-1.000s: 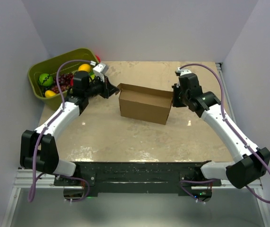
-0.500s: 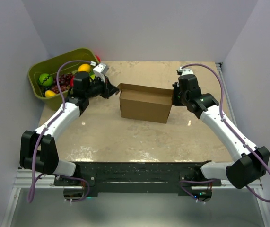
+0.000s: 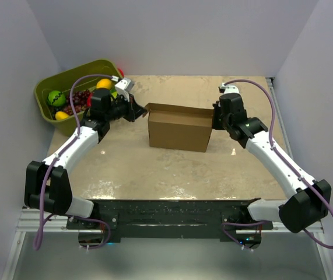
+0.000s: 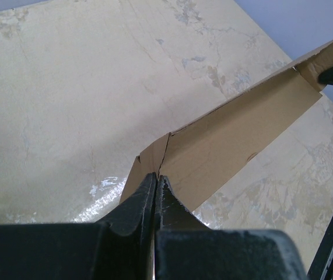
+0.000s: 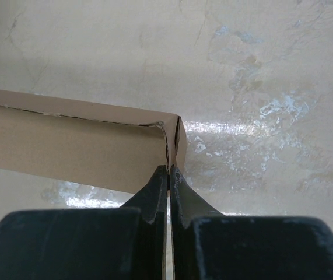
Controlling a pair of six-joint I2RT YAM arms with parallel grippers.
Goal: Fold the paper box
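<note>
The paper box (image 3: 178, 131) is plain brown cardboard, standing open-topped in the middle of the table. My left gripper (image 3: 142, 109) is at its left end, jaws shut on the corner flap. In the left wrist view the paper box (image 4: 236, 134) runs away from my left gripper (image 4: 156, 175), with a crease split right at the tips. My right gripper (image 3: 215, 119) is at the right end, also shut. The right wrist view shows the end wall of the paper box (image 5: 67, 143) running edge-on into my right gripper (image 5: 168, 168).
An olive-green bin (image 3: 73, 73) with fruit inside stands at the far left corner, close behind my left arm. Grey walls close in the table at the left, back and right. The black mounting rail (image 3: 166, 213) lines the near edge.
My right gripper has moved slightly farther back with the box's right end. The box now stands squarer to the table. My left gripper has stayed put.
</note>
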